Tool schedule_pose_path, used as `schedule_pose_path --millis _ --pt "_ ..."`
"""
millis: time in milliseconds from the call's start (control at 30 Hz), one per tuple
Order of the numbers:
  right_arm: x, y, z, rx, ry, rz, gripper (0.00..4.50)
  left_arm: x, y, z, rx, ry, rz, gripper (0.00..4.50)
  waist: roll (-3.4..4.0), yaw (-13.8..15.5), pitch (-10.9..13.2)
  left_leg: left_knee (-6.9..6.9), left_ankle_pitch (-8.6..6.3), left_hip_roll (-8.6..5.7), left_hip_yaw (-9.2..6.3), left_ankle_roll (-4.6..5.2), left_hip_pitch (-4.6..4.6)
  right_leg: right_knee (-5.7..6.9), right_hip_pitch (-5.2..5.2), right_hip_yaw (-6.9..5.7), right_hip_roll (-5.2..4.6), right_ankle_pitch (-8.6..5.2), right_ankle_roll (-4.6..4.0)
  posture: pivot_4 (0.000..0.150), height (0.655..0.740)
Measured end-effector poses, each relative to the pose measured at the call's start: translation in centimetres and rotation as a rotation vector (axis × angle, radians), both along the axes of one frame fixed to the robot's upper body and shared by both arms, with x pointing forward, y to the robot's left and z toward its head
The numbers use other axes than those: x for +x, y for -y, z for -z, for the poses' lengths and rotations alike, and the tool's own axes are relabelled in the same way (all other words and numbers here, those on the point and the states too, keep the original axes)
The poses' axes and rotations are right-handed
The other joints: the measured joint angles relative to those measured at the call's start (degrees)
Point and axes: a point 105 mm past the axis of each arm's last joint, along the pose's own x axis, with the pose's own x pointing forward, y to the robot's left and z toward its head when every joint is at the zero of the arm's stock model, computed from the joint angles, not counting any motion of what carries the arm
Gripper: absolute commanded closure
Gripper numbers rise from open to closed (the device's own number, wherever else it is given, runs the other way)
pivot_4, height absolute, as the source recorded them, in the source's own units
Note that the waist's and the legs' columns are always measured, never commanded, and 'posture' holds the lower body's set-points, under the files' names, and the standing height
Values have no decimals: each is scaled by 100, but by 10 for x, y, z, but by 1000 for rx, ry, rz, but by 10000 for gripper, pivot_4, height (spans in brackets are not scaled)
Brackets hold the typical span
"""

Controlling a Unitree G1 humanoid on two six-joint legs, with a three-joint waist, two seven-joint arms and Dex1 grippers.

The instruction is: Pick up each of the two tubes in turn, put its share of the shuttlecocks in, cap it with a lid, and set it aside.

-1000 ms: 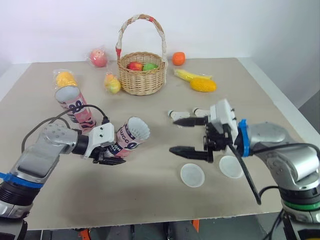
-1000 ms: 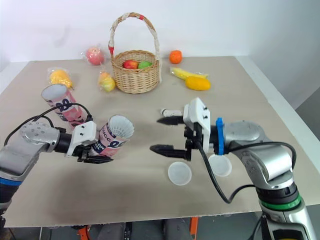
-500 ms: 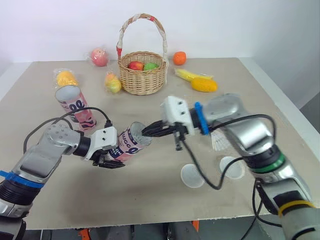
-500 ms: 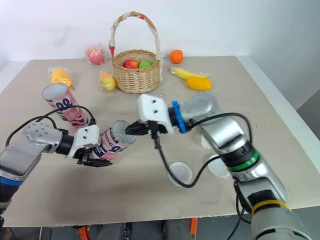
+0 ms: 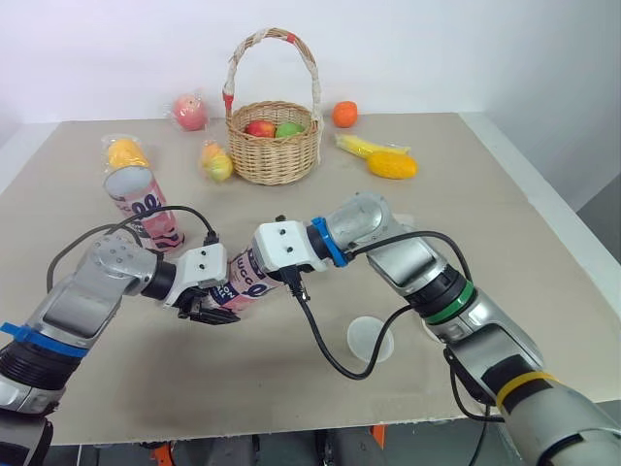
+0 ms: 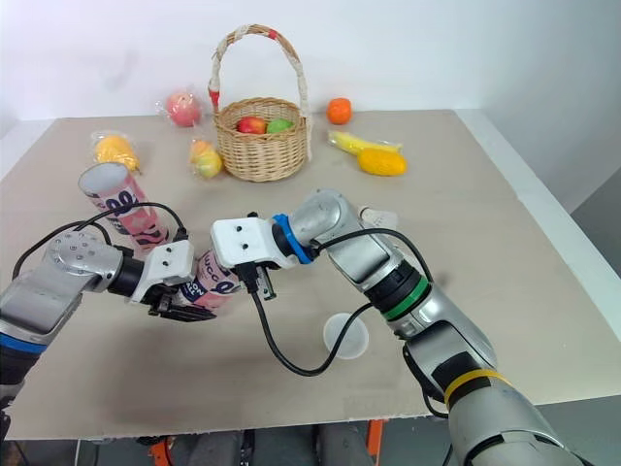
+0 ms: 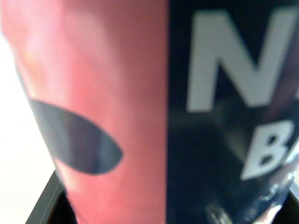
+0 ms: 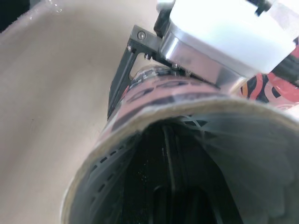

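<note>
Beige table (image 5: 485,184) first: toward its front-left the pink tube (image 5: 241,284) hangs tilted, clamped by the left gripper (image 5: 207,311), its mouth taking the right gripper (image 5: 266,264); that one is shut. I'd hold the tube steady and push the shuttlecock (image 8: 250,154) straight along the bore, then fetch the lid (image 5: 371,338) near the front edge.
</note>
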Motion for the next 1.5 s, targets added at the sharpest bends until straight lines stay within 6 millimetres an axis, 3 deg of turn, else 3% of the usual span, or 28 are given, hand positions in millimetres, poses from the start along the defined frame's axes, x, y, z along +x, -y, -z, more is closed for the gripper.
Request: schedule_pose_path --millis 133,267,367,500,533,567,633,833,1100,1200,1400,1433,1500 --pt "-2 55 -49 114 -47 90 44169 1 2 -1 -33 4 -10 15975 1 44 4 2 -2 -12 -2 0 -11 -8 3 -7 -22 3 -7 1500 7400" --pt "-18 90 -49 135 -166 137 44169 5 13 -9 -126 36 -19 15975 0 21 5 0 -9 -15 -2 5 -12 -9 3 -4 -25 -4 -14 1500 7400" --pt "-23 115 -46 207 -261 234 36726 11 29 -20 -267 86 -35 15975 0 23 5 0 -9 -21 -4 6 -14 -9 4 -4 -28 -4 -13 1500 7400" --pt "-31 141 -20 148 -340 354 19861 17 44 -21 -391 120 -61 15975 -1 5 6 1 -10 -30 1 6 -10 -8 6 2 -33 -14 11 1500 7400" --pt "-33 145 -10 133 -356 379 13875 20 50 -22 -452 131 -76 15975 3 -7 4 1 -9 -31 5 7 -3 -11 9 10 -31 -15 25 1500 7400" --pt "-34 147 -6 127 -368 388 11196 20 53 -23 -489 135 -82 15975 3 -6 4 4 -9 -32 5 7 0 -5 11 10 -33 -15 26 1500 7400" --pt "-36 154 17 85 -370 437 1610 20 71 -16 -640 131 -100 15975 3 11 3 9 -9 -33 3 7 1 -9 18 9 -34 -13 32 1500 7400" --pt "-31 166 60 -34 -311 507 756 22 81 30 -748 64 -215 15975 2 3 4 27 -7 -37 20 7 4 -10 17 31 -32 9 50 1500 7400" --pt "-16 171 95 -102 -262 528 756 20 83 42 -758 145 -212 15975 2 6 -1 45 -5 -40 44 8 29 -13 42 58 -33 27 71 1500 7400" --pt "-14 167 100 -90 -257 515 8744 20 83 45 -767 160 -216 15975 4 6 -4 41 -6 -41 59 8 55 -13 60 76 -34 27 74 1500 7400" --pt "-13 168 102 -101 -249 514 36424 20 81 52 -779 143 -250 15975 5 1 -8 38 -7 -40 75 8 99 -19 93 91 -34 15 55 1500 7400" --pt "-13 168 102 -102 -252 516 43248 21 80 52 -783 142 -254 15975 7 1 -10 38 -7 -39 77 7 101 -19 94 92 -34 15 55 1500 7400" --pt "-15 167 102 -104 -258 507 44699 21 80 51 -793 139 -262 15975 10 0 -15 37 -8 -38 78 7 104 -19 96 94 -33 15 55 1500 7400"
